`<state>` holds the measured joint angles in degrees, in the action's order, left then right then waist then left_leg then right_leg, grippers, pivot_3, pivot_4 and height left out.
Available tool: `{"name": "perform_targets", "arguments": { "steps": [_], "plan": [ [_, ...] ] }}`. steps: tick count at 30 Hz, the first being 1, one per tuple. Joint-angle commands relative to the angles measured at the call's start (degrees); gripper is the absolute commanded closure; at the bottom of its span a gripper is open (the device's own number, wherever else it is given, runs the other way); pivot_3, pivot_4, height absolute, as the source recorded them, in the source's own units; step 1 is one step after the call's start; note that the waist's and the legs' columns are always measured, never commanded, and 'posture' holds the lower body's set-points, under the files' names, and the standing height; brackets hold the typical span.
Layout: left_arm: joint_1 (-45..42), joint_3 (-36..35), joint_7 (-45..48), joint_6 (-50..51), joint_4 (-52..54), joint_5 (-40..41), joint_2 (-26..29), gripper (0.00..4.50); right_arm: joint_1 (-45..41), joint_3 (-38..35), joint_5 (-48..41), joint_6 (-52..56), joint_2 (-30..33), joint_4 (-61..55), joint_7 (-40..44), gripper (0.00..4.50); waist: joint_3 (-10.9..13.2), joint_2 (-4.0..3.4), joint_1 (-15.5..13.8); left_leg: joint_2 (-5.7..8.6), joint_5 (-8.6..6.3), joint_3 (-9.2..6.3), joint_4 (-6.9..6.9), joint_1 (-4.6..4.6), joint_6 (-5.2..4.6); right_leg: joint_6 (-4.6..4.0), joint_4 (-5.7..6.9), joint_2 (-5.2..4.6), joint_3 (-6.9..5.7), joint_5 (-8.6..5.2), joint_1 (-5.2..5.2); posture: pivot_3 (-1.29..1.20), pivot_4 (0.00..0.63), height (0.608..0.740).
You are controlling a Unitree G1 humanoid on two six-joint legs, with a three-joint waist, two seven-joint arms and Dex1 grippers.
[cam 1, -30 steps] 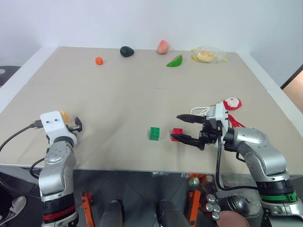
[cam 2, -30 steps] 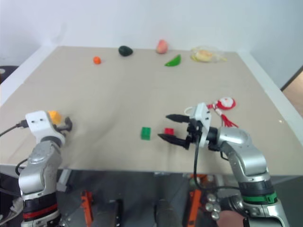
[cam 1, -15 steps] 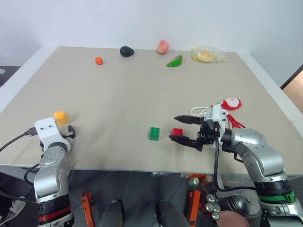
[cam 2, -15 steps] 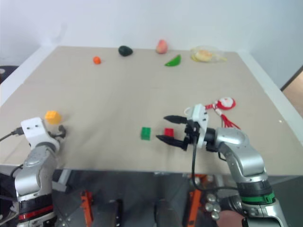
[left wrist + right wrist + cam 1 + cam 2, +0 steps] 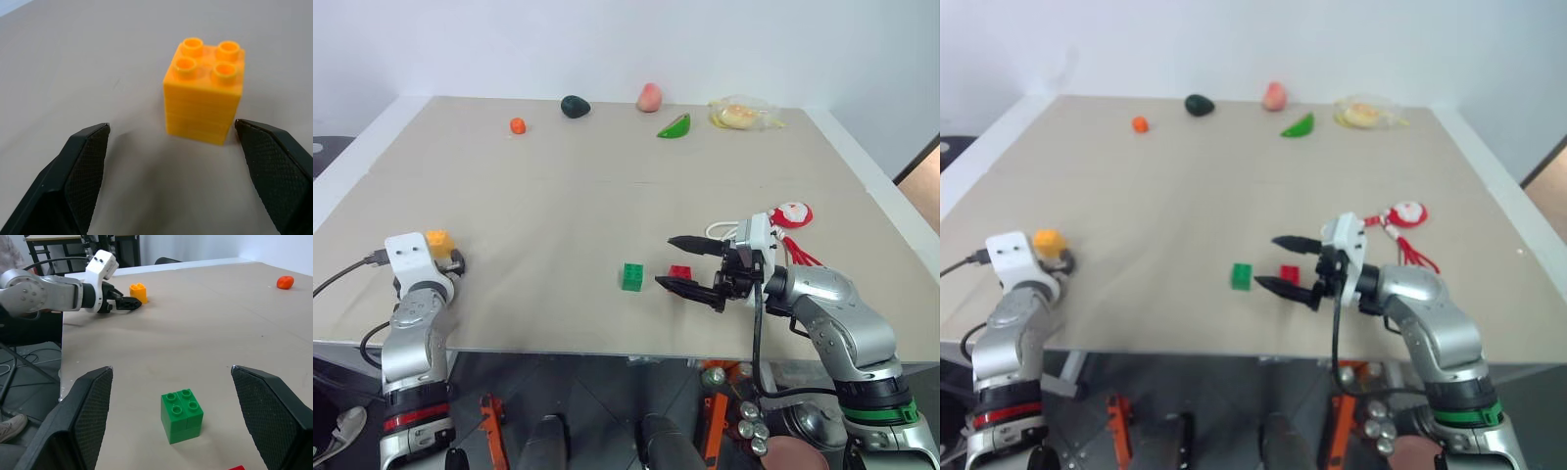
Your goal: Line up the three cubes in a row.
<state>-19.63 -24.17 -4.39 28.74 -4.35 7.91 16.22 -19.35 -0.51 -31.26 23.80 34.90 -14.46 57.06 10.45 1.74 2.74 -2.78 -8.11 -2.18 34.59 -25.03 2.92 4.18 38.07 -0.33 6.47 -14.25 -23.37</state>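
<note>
Green studded plastic cube (image 5: 632,276) beside red studded plastic cube (image 5: 680,273), paired. Yellow-orange studded plastic cube (image 5: 205,90) far off at 9 o'clock, unplaced. Left gripper (image 5: 171,171) spread wide, just short of it, ungripped. Right gripper (image 5: 688,264) agape, empty.

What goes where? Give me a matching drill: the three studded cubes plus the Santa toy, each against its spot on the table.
Things:
1. yellow-orange studded plastic cube
2. green studded plastic cube
3. red studded plastic cube
4. red-and-white Santa toy with rope

Places:
A. between the open fingers of the right gripper
B. near the table's front edge, just left of the red cube
C. behind the right arm, toward the table's right side
D. just ahead of the open left gripper, near the table's left edge

Pairs: 1-D, 2-B, 3-A, 4-C
</note>
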Motion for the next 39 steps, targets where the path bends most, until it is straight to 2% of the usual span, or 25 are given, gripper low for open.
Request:
{"name": "perform_targets", "arguments": {
  "steps": [1,5,9,13,15,20,23,27,29,34,39],
  "plan": [
    [-2.16,0.38,0.55,-2.67,-3.00,-0.45,1.78,0.27,0.01,-1.53,-0.88,-0.24,0.51,-2.15,-0.22,0.52,0.00,0.00,0.00,0.00,0.00,0.00,0.00,0.00,0.00,0.00,0.00,0.00,0.00,0.00,0.01,0.00,0.150,0.740],
    [-4.03,1.30,1.15,-4.63,-6.41,-0.56,2.63,0.27,0.14,-1.73,-0.71,-0.39,0.64,-1.96,-0.22,0.52,0.00,0.00,0.00,0.00,0.01,0.00,0.00,0.00,0.01,0.01,0.00,0.00,0.00,0.01,0.01,0.00,0.150,0.740],
    [-4.46,2.29,2.16,-5.69,-6.88,-0.14,2.46,1.37,0.13,-1.81,-0.54,-0.65,0.66,-1.66,-0.21,0.52,0.00,0.00,0.00,0.00,0.01,0.00,-0.01,0.00,0.02,0.02,0.00,0.00,0.00,0.01,0.01,0.00,0.150,0.740],
    [-3.79,2.70,2.33,-5.86,-6.46,0.06,2.22,2.84,-0.07,-1.97,-0.46,-0.84,0.77,-1.20,-0.04,0.52,0.00,0.00,0.02,0.00,0.02,0.00,-0.02,0.00,0.03,0.03,0.00,0.00,0.00,0.01,0.00,0.00,0.150,0.740],
    [-3.48,2.79,2.27,-5.87,-6.32,0.05,2.25,3.17,-0.15,-2.06,-0.44,-0.92,0.85,-1.01,0.06,0.52,0.00,0.00,0.02,0.00,0.02,0.00,-0.02,0.00,0.03,0.03,0.00,0.00,0.00,0.02,0.00,0.00,0.150,0.740],
    [-3.65,5.41,5.76,-8.28,-6.04,-0.18,2.58,3.17,-0.29,-1.99,-0.37,-1.05,0.98,-0.67,0.04,0.52,0.00,0.00,0.01,0.00,0.02,0.00,-0.03,0.00,0.03,0.05,0.00,0.00,0.00,0.02,0.00,0.00,0.150,0.740],
    [-5.47,9.08,14.11,-13.16,-6.19,1.88,2.30,3.17,-0.48,-1.95,-0.31,-1.00,0.98,-0.56,-0.12,0.52,0.00,0.00,-0.11,0.00,0.02,0.00,-0.02,-0.01,0.04,0.02,0.00,-0.01,0.00,0.01,0.00,0.00,0.150,0.740],
    [-7.80,12.81,27.81,-17.98,-7.47,6.51,2.28,3.17,-0.14,-2.41,-0.37,-0.86,1.35,-0.99,-0.45,0.52,0.00,0.00,-0.19,0.01,0.07,0.00,-0.02,-0.06,0.12,0.01,-0.03,-0.04,-0.02,0.00,0.00,0.00,0.150,0.740],
    [-8.42,15.49,37.65,-20.64,-7.69,9.20,2.79,3.17,0.55,-2.80,-0.34,-0.82,1.65,-1.55,-0.84,0.52,0.00,0.01,-0.13,0.02,0.07,0.01,-0.03,-0.06,0.13,0.00,-0.04,-0.04,-0.02,0.00,-0.01,0.00,0.150,0.740],
    [-8.44,19.95,58.51,-21.93,-7.32,16.11,4.17,3.17,2.20,-3.67,-0.69,-0.62,2.18,-3.12,-2.05,0.52,0.00,0.00,0.03,0.00,0.06,0.02,-0.18,-0.04,0.14,-0.03,-0.03,-0.02,-0.02,-0.07,-0.06,0.00,0.150,0.740],
    [-7.97,24.25,78.62,-23.41,-10.89,18.28,8.81,3.17,3.74,-4.53,-0.93,-0.37,2.65,-4.59,-2.96,0.52,0.01,-0.02,0.09,-0.04,0.04,0.02,-0.22,-0.02,0.12,-0.10,-0.03,0.02,-0.02,-0.13,-0.09,0.00,0.150,0.740]
  ]
}}
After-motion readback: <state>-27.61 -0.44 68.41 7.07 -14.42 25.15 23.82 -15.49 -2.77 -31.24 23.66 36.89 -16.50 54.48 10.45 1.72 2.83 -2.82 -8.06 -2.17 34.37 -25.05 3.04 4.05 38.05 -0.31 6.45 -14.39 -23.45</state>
